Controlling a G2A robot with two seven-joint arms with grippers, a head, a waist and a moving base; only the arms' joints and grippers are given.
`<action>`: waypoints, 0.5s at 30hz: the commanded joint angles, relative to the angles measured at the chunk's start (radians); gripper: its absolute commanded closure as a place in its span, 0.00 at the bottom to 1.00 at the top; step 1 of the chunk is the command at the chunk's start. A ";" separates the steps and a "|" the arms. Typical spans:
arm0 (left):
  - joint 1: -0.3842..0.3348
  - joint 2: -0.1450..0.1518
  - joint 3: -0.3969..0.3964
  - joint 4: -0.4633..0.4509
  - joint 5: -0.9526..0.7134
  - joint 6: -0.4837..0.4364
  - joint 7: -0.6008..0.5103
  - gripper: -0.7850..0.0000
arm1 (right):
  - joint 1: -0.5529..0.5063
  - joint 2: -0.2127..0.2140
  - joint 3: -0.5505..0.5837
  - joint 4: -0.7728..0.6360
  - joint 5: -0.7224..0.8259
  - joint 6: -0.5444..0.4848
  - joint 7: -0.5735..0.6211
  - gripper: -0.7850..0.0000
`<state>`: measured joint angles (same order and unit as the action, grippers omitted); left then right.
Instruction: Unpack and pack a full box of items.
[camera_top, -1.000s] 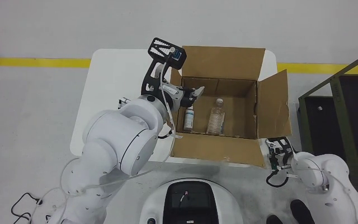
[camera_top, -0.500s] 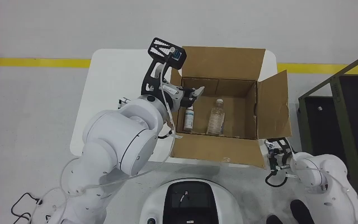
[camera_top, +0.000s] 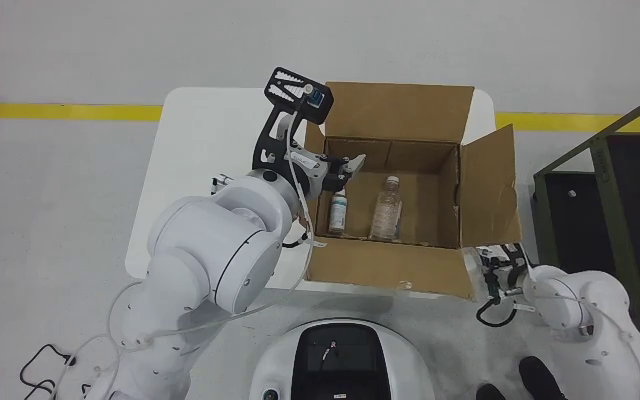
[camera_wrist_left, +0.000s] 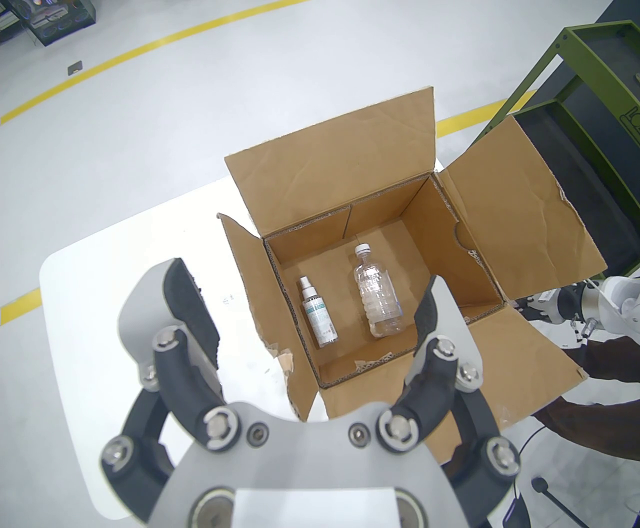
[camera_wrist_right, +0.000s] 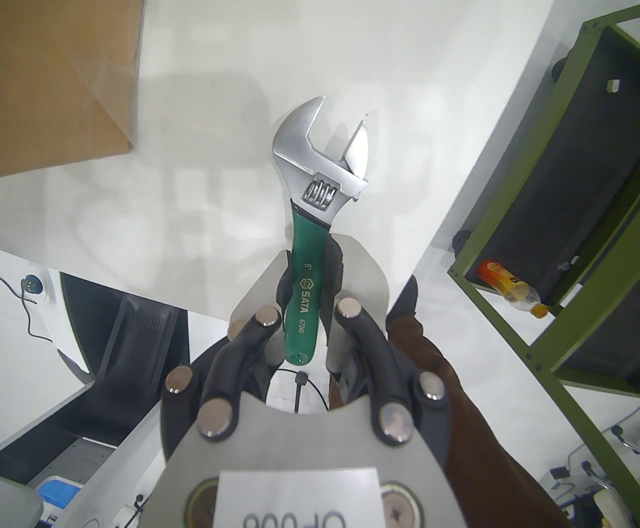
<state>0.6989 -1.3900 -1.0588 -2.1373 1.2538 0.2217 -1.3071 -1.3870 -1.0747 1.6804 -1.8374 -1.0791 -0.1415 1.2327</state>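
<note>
My right pincer (camera_wrist_right: 309, 270) clamped on wrench (camera_wrist_right: 320, 165) handle, beside box (camera_wrist_right: 65, 75) flap. My left pincer (camera_wrist_left: 305, 285) wide open, empty, over box. Best: firm grip, swing wide of flap, slow.

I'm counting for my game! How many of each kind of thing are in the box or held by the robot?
Bottles: 2, a spray bottle and a clear bottle, in the box.
Wrench: 1, in the right fingers.
Total: 3.
</note>
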 joint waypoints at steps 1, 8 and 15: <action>0.000 0.000 0.000 0.000 0.000 0.000 0.000 0.00 | -0.003 0.002 0.052 -0.037 0.030 0.038 -0.023 1.00; 0.000 0.000 0.000 0.000 0.000 0.000 0.000 0.00 | -0.002 0.010 0.213 -0.182 0.155 0.072 -0.068 1.00; 0.000 0.000 0.000 0.000 0.000 0.000 0.000 0.00 | 0.037 0.020 0.315 -0.338 0.297 0.081 -0.054 1.00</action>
<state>0.6989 -1.3900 -1.0588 -2.1373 1.2538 0.2217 -1.3071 -1.3547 -1.0573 1.9840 -2.1515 -0.7981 -0.0582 1.1704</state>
